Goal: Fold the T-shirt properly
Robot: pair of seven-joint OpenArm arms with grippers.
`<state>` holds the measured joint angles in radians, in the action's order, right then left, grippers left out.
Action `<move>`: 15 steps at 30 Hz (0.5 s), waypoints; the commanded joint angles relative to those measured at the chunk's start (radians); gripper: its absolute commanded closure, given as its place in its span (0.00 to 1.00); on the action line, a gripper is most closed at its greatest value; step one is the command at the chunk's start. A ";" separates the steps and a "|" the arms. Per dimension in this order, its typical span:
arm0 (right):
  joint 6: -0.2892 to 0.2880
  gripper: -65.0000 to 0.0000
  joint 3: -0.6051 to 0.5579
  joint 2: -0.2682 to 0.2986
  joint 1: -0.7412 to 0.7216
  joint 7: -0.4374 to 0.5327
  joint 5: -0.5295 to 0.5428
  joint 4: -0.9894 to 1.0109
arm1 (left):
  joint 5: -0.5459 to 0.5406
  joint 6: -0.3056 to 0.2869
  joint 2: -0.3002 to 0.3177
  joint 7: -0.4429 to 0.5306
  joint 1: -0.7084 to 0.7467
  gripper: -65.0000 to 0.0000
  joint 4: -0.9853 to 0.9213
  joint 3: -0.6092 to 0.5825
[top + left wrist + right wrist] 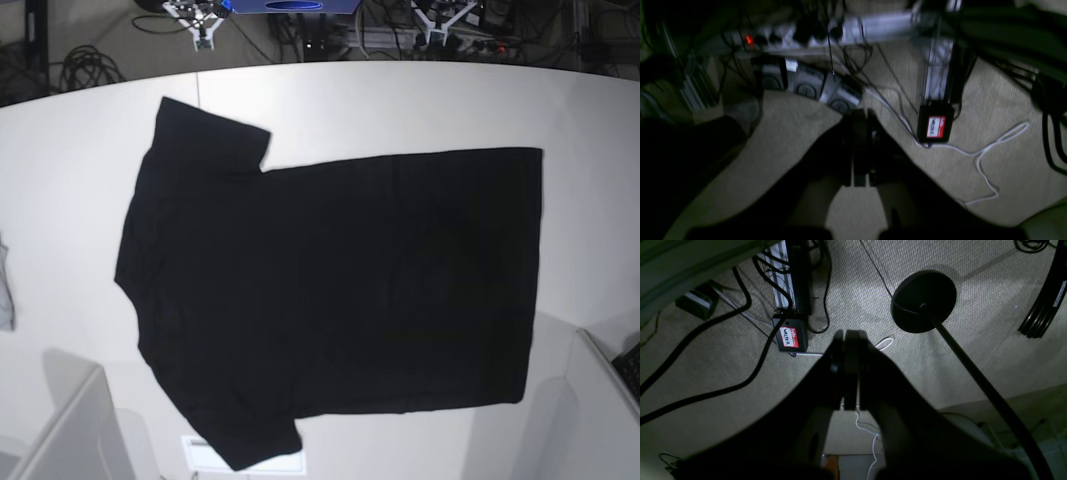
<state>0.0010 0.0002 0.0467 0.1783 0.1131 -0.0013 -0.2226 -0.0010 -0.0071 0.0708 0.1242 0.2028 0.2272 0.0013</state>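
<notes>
The black T-shirt [330, 300] lies spread flat on the white table [400, 100], plain side up. Its collar end points left and its hem right, with one sleeve at the upper left and the other at the bottom edge. Both grippers show at the top edge of the base view. In the left wrist view my left gripper [863, 115] is shut with nothing in it, hanging over carpeted floor. In the right wrist view my right gripper [850, 335] is likewise shut and empty above the carpet. The T-shirt appears in neither wrist view.
A grey cloth scrap [5, 290] lies at the table's left edge. Pale grey structures stand at the bottom left [60, 430] and bottom right [600, 400]. On the floor are a power strip [826, 31], a labelled black box [790, 336], cables, and a round black stand base [923, 300].
</notes>
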 commanded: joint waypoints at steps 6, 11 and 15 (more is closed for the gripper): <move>0.006 1.00 0.002 0.006 0.010 0.004 0.002 -0.002 | 0.002 0.003 0.010 0.013 0.020 1.00 0.004 -0.011; 0.006 1.00 0.002 0.006 0.011 0.004 0.002 -0.002 | 0.006 0.003 0.010 0.013 0.037 1.00 0.007 -0.011; 0.006 1.00 0.002 0.006 0.011 0.004 0.002 0.001 | 0.003 0.003 0.010 0.007 0.037 1.00 0.004 -0.004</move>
<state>0.0010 0.0002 0.0463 0.1818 0.1127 -0.0013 -0.2222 0.0021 -0.0071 0.0753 0.1268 0.2325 0.2314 -0.0044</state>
